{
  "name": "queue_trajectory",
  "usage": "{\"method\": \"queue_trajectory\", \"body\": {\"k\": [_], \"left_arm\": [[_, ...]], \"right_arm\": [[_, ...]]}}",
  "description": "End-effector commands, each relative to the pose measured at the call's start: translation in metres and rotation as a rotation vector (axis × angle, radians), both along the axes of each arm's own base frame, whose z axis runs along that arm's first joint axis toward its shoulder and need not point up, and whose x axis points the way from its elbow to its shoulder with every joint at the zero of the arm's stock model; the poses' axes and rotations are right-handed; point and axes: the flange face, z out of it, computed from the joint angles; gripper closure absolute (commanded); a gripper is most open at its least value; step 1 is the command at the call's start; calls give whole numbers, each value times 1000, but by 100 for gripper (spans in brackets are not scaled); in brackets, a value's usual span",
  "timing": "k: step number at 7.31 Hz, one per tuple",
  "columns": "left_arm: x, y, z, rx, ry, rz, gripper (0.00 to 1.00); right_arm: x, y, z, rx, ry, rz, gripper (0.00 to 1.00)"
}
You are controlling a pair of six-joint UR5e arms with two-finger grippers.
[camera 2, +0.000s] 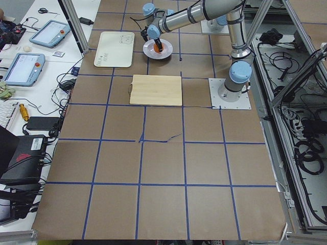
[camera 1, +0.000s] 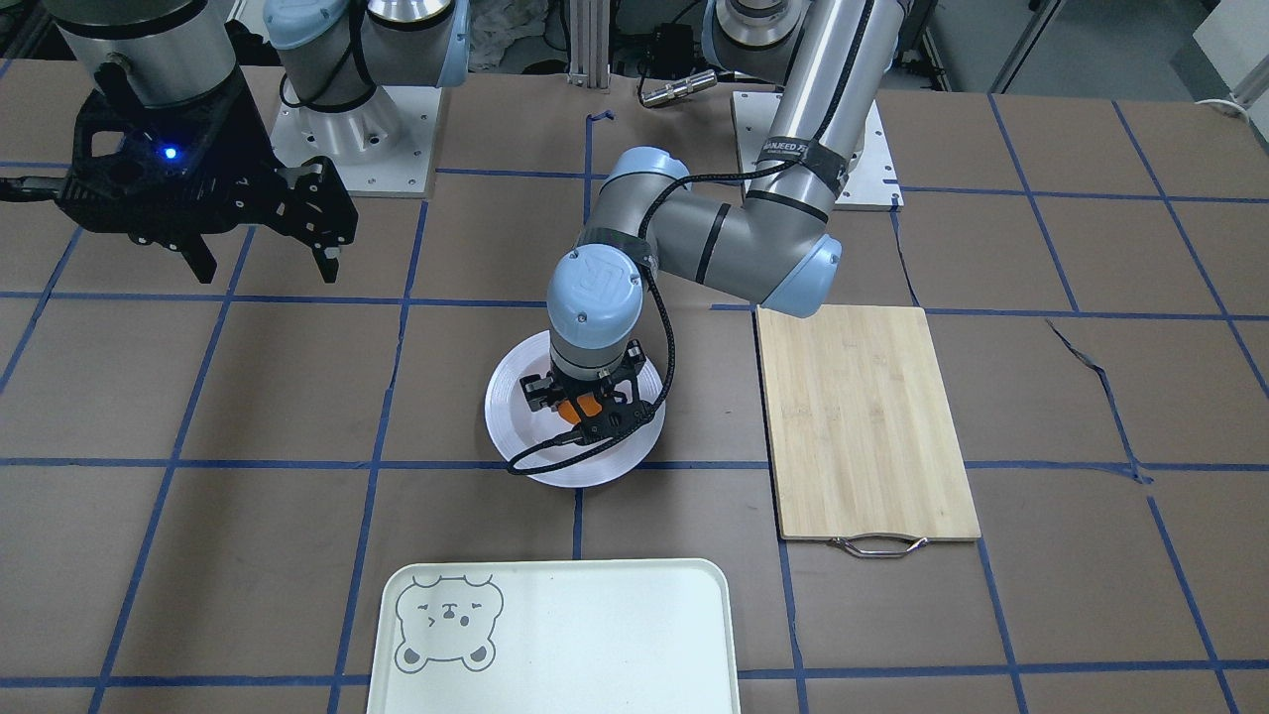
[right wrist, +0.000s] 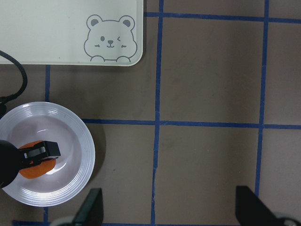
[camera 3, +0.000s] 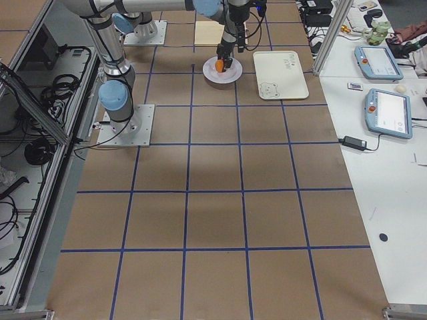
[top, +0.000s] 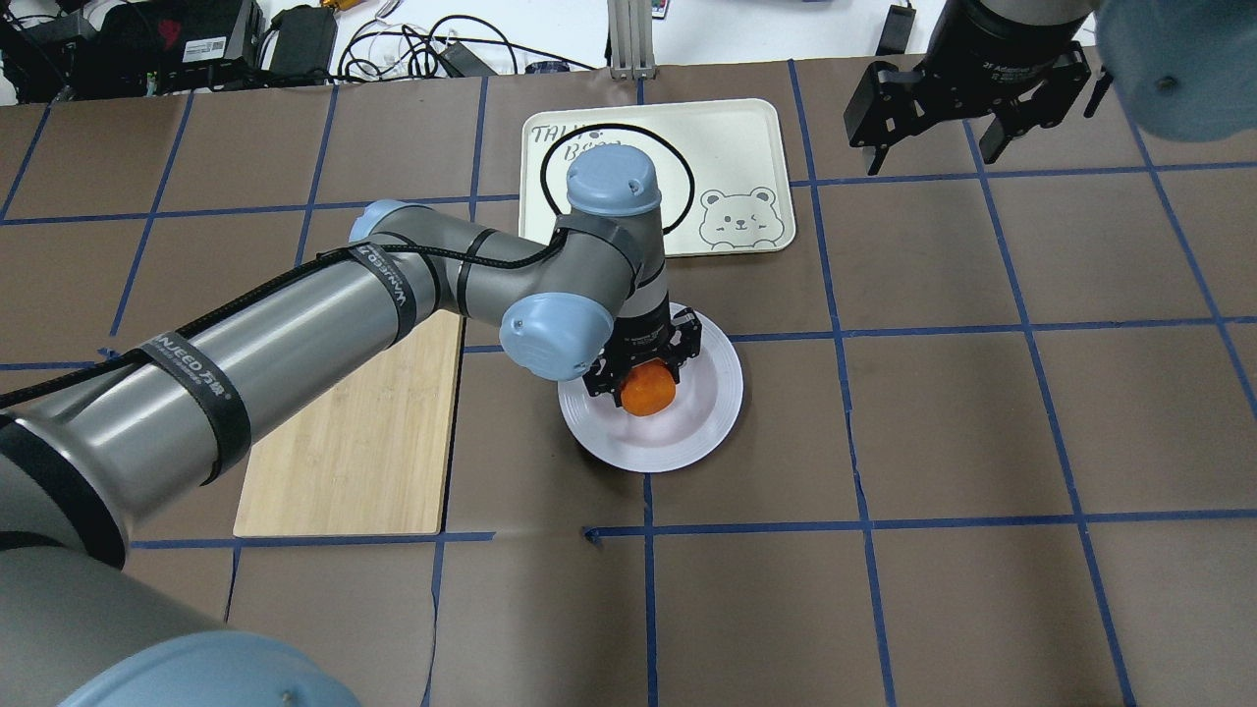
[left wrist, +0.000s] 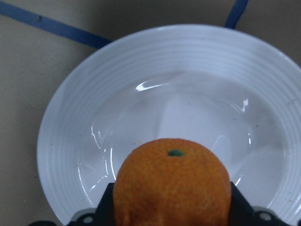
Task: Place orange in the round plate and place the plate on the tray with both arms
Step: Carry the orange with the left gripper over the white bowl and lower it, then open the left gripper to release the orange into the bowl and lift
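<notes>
The orange (top: 648, 389) is clamped between the black fingers of my left gripper (top: 646, 373), which is shut on it low over the sunken centre of the white round plate (top: 709, 412). In the left wrist view the orange (left wrist: 173, 183) fills the lower middle with the ribbed plate (left wrist: 66, 141) right beneath; I cannot tell whether they touch. The plate stands on the table between the tray (top: 746, 137) and the robot. My right gripper (top: 933, 147) hangs open and empty, high above the table beside the tray's bear corner, well clear of the plate.
A bamboo cutting board (top: 354, 442) with a metal handle lies beside the plate, under my left arm. The left arm's black cable loops over the tray. Brown paper with blue tape lines covers the table.
</notes>
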Motion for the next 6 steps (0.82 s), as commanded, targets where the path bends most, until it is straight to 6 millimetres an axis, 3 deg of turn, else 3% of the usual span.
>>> {"method": "queue_trajectory", "body": {"k": [1, 2, 4, 5, 6], "left_arm": [[3, -4, 16, -71, 28, 1, 0], [15, -26, 45, -119, 51, -42, 0], [54, -61, 125, -99, 58, -100, 0], [72, -64, 174, -68, 66, -183, 0], [86, -53, 224, -46, 73, -258, 0]], "right_arm": [[-1, 1, 0, 0, -2, -3, 0], [-3, 0, -1, 0, -14, -6, 0], [-4, -10, -4, -15, -131, -25, 0], [-6, -18, -22, 20, -147, -29, 0], [-7, -27, -43, 46, -172, -38, 0]]}}
